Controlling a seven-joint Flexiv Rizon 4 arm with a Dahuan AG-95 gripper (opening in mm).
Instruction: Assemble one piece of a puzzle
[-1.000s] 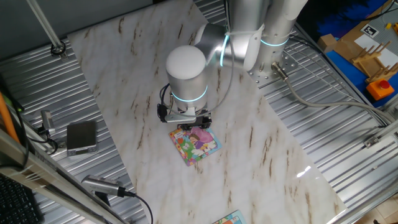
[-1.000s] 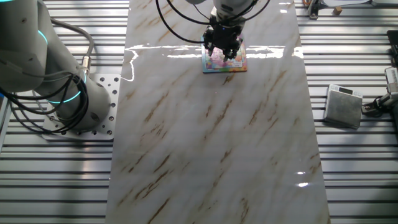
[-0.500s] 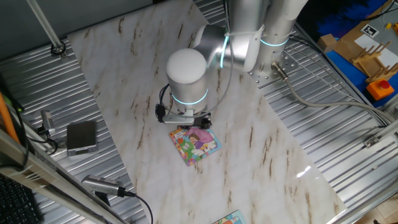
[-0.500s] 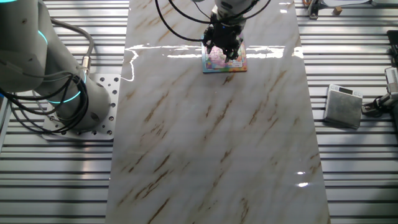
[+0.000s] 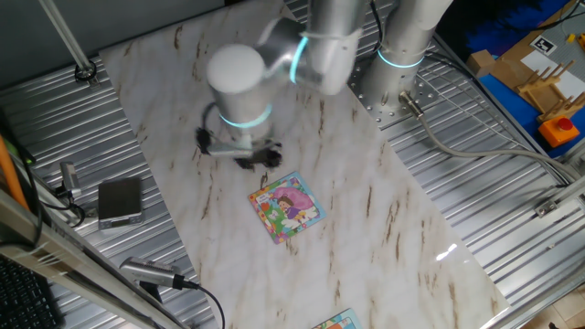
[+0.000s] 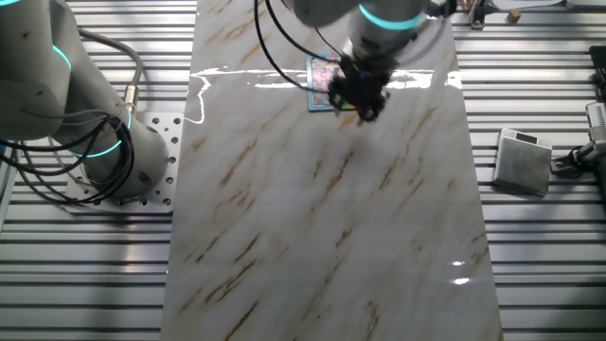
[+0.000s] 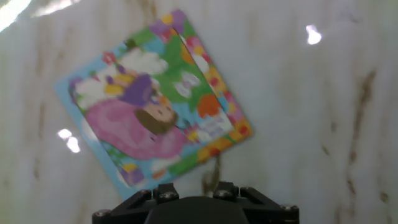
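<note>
The puzzle (image 5: pixel 287 207) lies flat on the marble table (image 5: pixel 384 228), a small square cartoon board with pink figures in the middle. The hand view shows it (image 7: pixel 152 102) whole and tilted, with no gap that I can make out. I cannot pick out the piece as a separate thing. My gripper (image 5: pixel 254 160) is blurred and hangs up and to the left of the board, apart from it. From the other side the gripper (image 6: pixel 363 98) covers the board's (image 6: pixel 320 76) near right corner. The gripper's black fingers show at the bottom edge of the hand view.
A grey box (image 5: pixel 120 201) sits on the metal slats left of the table, also seen from the other side (image 6: pixel 523 159). A sliver of another board (image 5: pixel 336 322) lies at the front edge. The arm's base (image 5: pixel 393 91) stands at the back right.
The gripper has left the puzzle, moving up and left in one fixed view and right in the other. The board now lies uncovered and has not shifted.
</note>
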